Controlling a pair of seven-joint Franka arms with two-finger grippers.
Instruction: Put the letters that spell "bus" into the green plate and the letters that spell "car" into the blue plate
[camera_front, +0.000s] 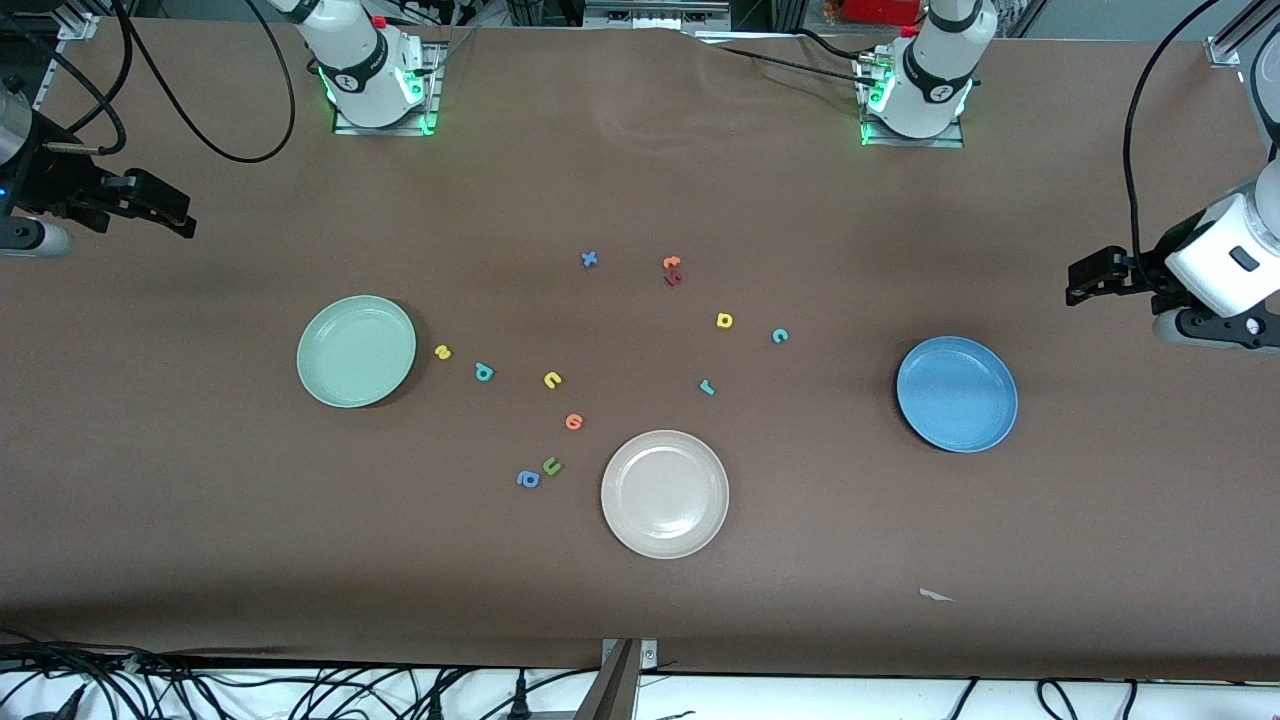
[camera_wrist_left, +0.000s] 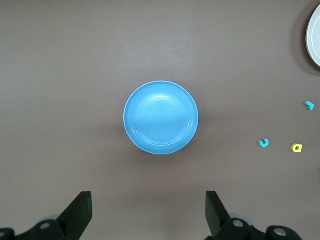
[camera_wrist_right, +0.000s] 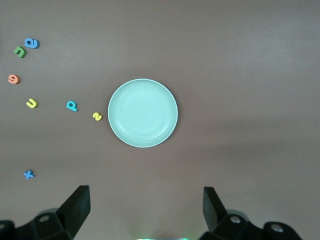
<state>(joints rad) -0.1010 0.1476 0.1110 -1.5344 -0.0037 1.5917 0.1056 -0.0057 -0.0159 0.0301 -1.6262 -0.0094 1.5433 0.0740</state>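
Note:
The green plate (camera_front: 356, 351) (camera_wrist_right: 143, 113) lies toward the right arm's end. Beside it in a row lie a yellow s (camera_front: 443, 352) (camera_wrist_right: 97, 116), a teal b (camera_front: 484, 372) (camera_wrist_right: 72, 105) and a yellow u (camera_front: 552, 379) (camera_wrist_right: 32, 103). The blue plate (camera_front: 957, 394) (camera_wrist_left: 161, 117) lies toward the left arm's end. A yellow a (camera_front: 724, 320) (camera_wrist_left: 297, 148), a teal c (camera_front: 780, 336) (camera_wrist_left: 264, 143) and a teal r (camera_front: 707, 387) (camera_wrist_left: 310, 105) lie between it and the table's middle. My right gripper (camera_front: 185, 218) (camera_wrist_right: 145, 207) hangs open and empty, high over its end of the table. My left gripper (camera_front: 1072, 283) (camera_wrist_left: 148, 210) hangs open and empty over its end.
A cream-white plate (camera_front: 665, 493) sits nearest the front camera. An orange letter (camera_front: 574, 421), a green u (camera_front: 551, 465) and a blue a (camera_front: 528, 479) lie beside it. A blue x (camera_front: 589, 259), an orange letter (camera_front: 671, 263) and a dark red letter (camera_front: 673, 279) lie nearer the bases. A white scrap (camera_front: 935, 596) lies near the front edge.

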